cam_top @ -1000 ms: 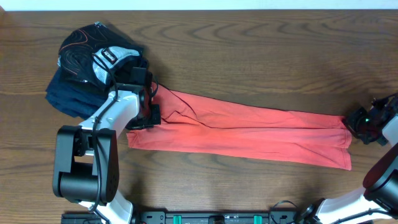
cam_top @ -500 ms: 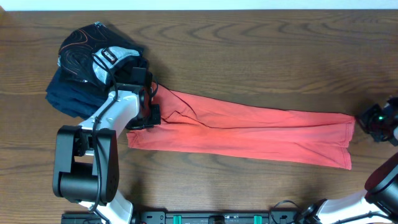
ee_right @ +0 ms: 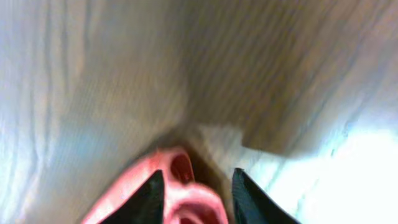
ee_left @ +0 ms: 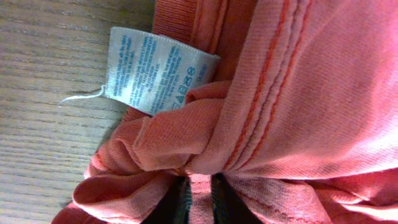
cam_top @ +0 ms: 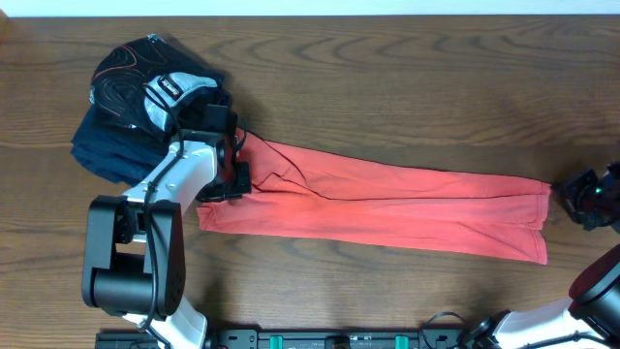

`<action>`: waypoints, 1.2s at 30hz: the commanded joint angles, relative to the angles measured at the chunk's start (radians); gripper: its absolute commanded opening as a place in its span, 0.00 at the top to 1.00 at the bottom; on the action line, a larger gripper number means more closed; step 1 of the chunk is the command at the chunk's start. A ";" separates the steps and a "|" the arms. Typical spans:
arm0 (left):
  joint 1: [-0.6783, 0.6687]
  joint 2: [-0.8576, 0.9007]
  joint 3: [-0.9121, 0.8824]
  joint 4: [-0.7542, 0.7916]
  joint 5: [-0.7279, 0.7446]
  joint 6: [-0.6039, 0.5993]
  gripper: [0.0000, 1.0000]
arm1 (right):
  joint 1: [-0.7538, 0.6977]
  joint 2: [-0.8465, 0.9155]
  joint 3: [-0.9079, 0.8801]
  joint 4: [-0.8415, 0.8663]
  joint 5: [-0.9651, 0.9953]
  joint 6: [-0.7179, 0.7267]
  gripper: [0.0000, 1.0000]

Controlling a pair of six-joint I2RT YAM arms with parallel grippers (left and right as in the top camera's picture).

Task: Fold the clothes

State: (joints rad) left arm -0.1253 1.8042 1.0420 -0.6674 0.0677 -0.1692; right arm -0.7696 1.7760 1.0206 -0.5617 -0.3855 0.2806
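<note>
The coral T-shirt (cam_top: 387,208) lies drawn out into a long narrow band on the surface (cam_top: 407,68), starting right beside the dark folded pile (cam_top: 121,145) and running away from it. At the end nearest that pile, the left tool (ee_left: 200,206) has its fingers slightly open around a gathered tuck of cloth close by the care label (ee_left: 155,70) (so probably a side seam). At the end farthest from the pile, the right tool (ee_right: 196,196) has its fingers spread. A lump of red lies loose between them rather than clamped. Stretched long like this, the shirt looks flat enough for a crosswise fold, I'd judge.
</note>
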 commanded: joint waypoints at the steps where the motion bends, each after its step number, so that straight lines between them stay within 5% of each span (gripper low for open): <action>1: 0.018 0.035 -0.027 0.000 -0.045 -0.008 0.83 | -0.007 -0.020 0.016 -0.069 -0.086 -0.027 0.74; 6: 0.018 0.018 -0.012 -0.020 -0.001 0.012 0.76 | -0.017 -0.021 0.016 -0.193 -0.122 -0.033 0.85; 13: 0.018 -0.010 0.029 -0.083 0.004 0.019 0.73 | -0.044 -0.096 0.016 -0.164 -0.285 -0.073 0.82; 23: 0.018 -0.093 0.039 -0.101 0.004 0.018 0.58 | 0.019 -0.135 -0.019 -0.253 -0.047 0.029 0.85; 28: 0.018 -0.126 0.039 -0.101 0.079 0.018 0.54 | 0.094 -0.128 -0.136 -0.087 0.074 0.165 0.99; 36: 0.018 -0.192 0.040 -0.102 0.164 0.018 0.49 | 0.187 -0.060 -0.324 0.172 0.250 0.398 0.99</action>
State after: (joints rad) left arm -0.1127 1.6512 1.0592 -0.7635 0.1833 -0.1551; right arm -0.6193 1.6470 0.7708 -0.4393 -0.2882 0.5438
